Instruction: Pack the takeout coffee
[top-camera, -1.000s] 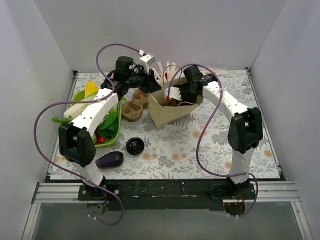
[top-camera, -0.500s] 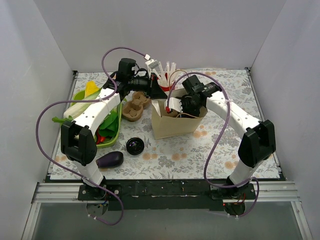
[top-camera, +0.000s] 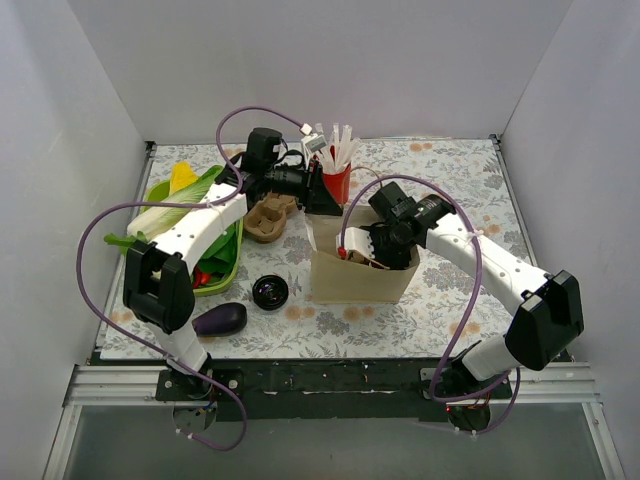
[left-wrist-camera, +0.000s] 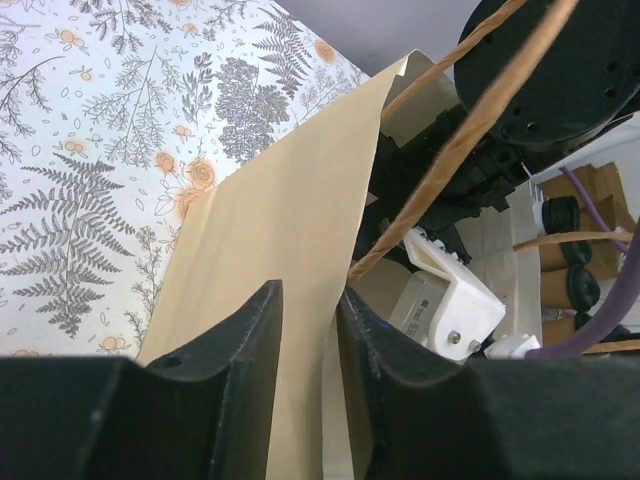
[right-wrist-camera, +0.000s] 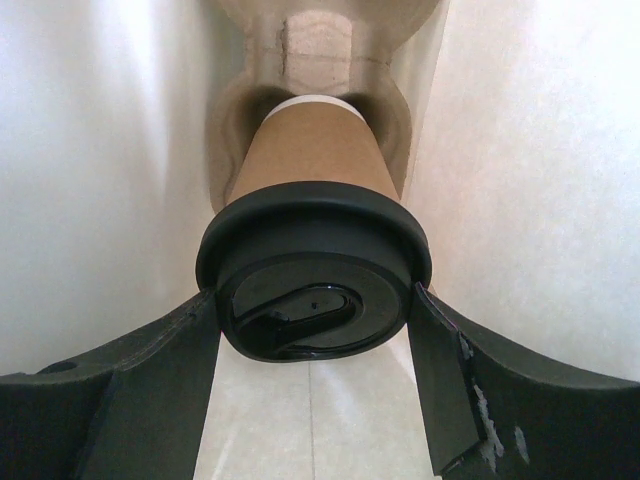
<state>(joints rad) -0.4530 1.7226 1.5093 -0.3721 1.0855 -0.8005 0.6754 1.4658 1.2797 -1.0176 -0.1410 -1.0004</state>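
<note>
Since 1 s ago the paper bag (top-camera: 350, 280) has come nearer the front and stands upright. The left gripper (left-wrist-camera: 308, 298) pinches its wall; the right gripper (right-wrist-camera: 312, 298) (inside the bag) clasps the takeout coffee (right-wrist-camera: 312, 170) by its lid.

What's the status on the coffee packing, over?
Left claw pinching the paper bag wall. Right claw down inside the bag, closed on the takeout coffee at its lid, cup base in the pulp carrier. No obstruction seen.
</note>
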